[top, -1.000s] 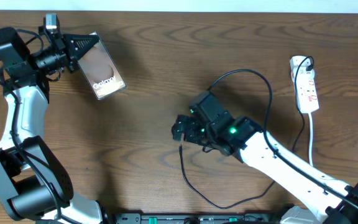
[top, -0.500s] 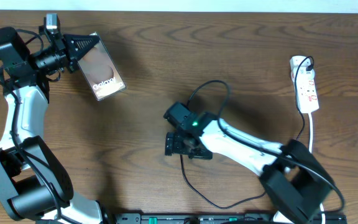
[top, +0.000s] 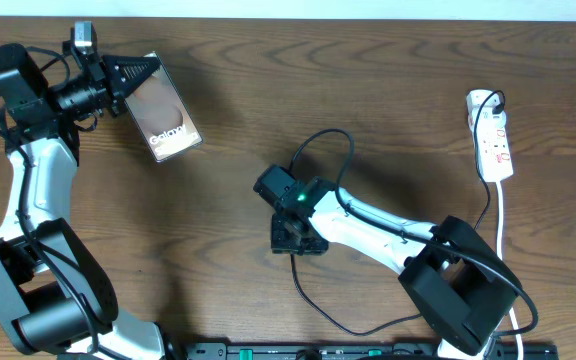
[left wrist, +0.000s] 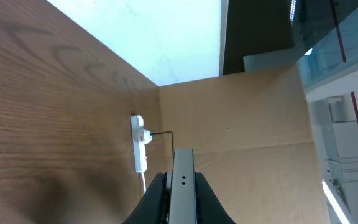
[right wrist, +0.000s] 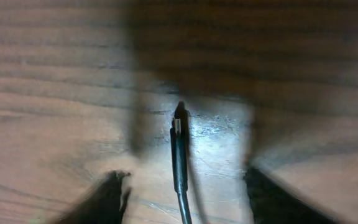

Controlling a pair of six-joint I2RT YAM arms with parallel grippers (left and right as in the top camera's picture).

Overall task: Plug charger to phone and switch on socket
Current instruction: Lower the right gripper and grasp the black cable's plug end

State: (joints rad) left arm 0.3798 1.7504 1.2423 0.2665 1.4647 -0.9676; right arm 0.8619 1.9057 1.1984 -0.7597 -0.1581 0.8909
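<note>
Wood tabletop (top: 388, 60), charger (right wrist: 179, 158) lying loose.
My left hand (top: 140, 72) grips the phone (top: 165, 115); right hand (right wrist: 185, 190) spread astride the charger tip.

A robotics lab test cell: two arms (top: 30, 190) mounted at a wood-grain bench (top: 388, 70), plain brown board panels (left wrist: 241, 118) beyond the left claw (left wrist: 182, 186), glass partitions (left wrist: 347, 56) behind those.

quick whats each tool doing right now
left tool: closed, holding the phone
right tool: open, straddling the charger tip, not gripping it
</note>
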